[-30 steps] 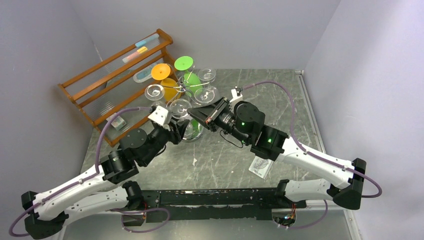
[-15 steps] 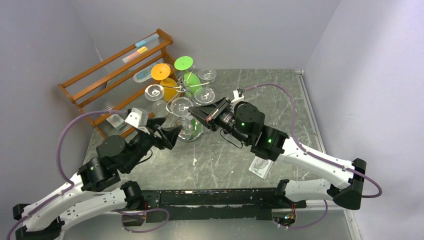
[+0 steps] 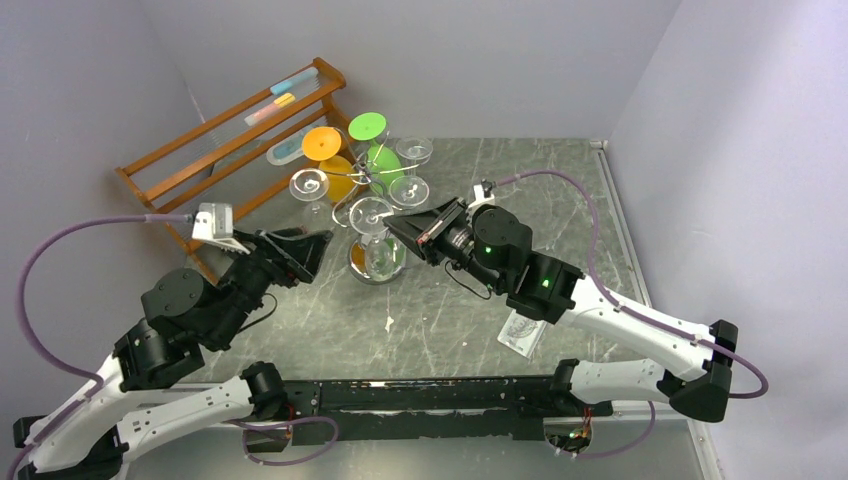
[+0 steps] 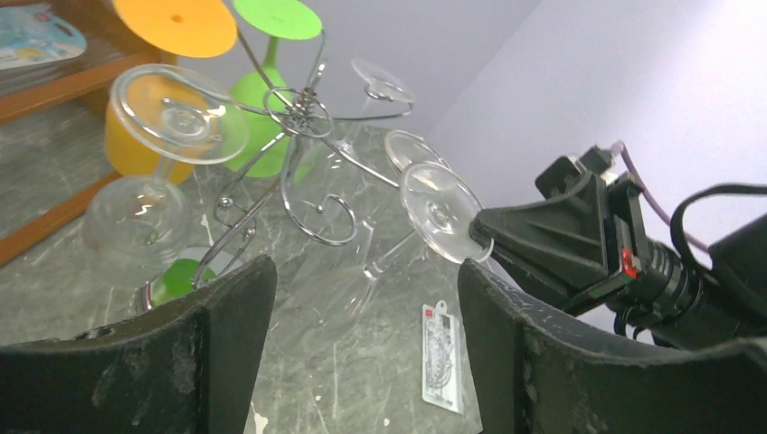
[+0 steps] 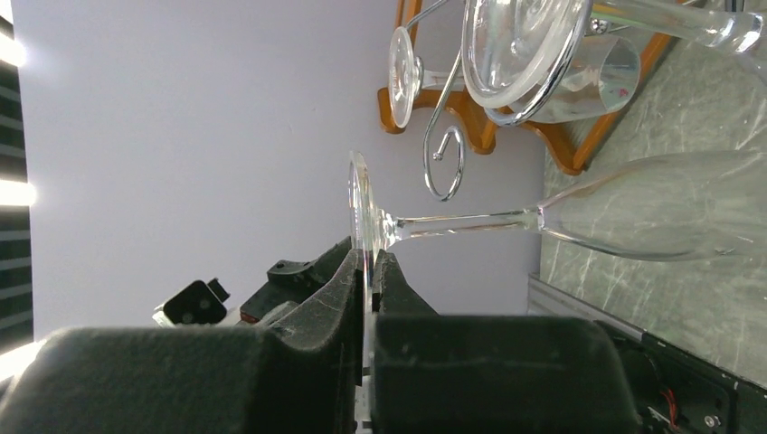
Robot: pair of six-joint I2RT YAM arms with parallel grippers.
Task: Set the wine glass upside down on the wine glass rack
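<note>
The clear wine glass (image 4: 440, 212) hangs tilted, foot up and bowl down, beside the chrome wine glass rack (image 4: 298, 104). My right gripper (image 5: 371, 271) is shut on the rim of its foot (image 5: 362, 212), and the stem (image 5: 461, 220) runs just below a curled hook (image 5: 443, 163) without touching it. From above, the right gripper (image 3: 395, 222) sits right of the wine glass rack (image 3: 365, 178). The left gripper (image 3: 312, 248) stands open and empty, left of the glass; its fingers (image 4: 226, 316) frame the bowl (image 4: 317, 307) from a distance.
An orange glass (image 3: 325, 145), a green glass (image 3: 368, 127) and clear glasses (image 3: 310, 185) hang on the rack. A brown wooden shelf rack (image 3: 215, 160) leans at the back left wall. A flat packet (image 3: 522, 335) lies on the table near the right arm.
My left gripper opened, let go of the glass and drew back to the left. The right gripper kept its hold on the foot and stayed nearly in place.
</note>
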